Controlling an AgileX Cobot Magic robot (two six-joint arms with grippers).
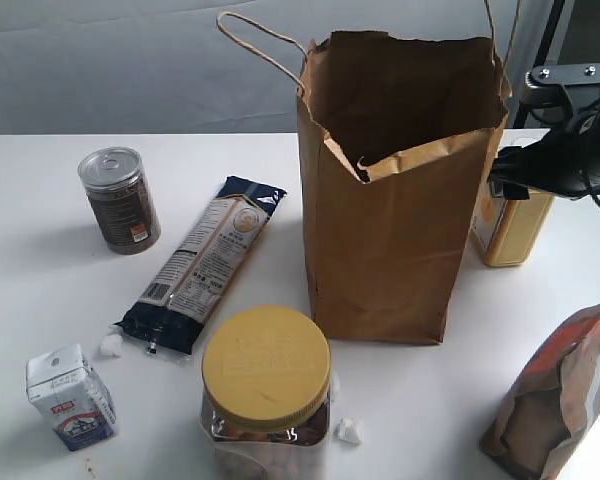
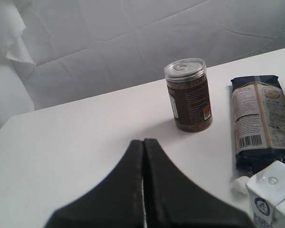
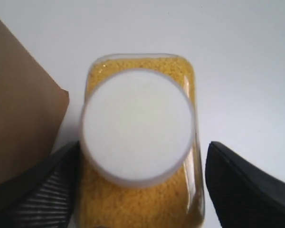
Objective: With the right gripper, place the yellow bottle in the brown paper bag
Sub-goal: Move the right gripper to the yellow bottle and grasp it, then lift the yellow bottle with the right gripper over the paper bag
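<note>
Exterior view: the yellow bottle (image 1: 510, 235) stands just right of the brown paper bag (image 1: 390, 230), with the right gripper (image 1: 518, 182) poised over its cap. Left wrist view: the left gripper (image 2: 143, 190) idles, fingers together. Right wrist view: fingers apart, straddling the bottle, seemingly ready to grasp it.

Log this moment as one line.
pre-grasp | right claw open astride yellow bottle | yellow bottle upright beside brown paper bag | left claw shut

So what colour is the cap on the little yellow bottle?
White. The cap on the bottle shows best in the right wrist view.
</note>
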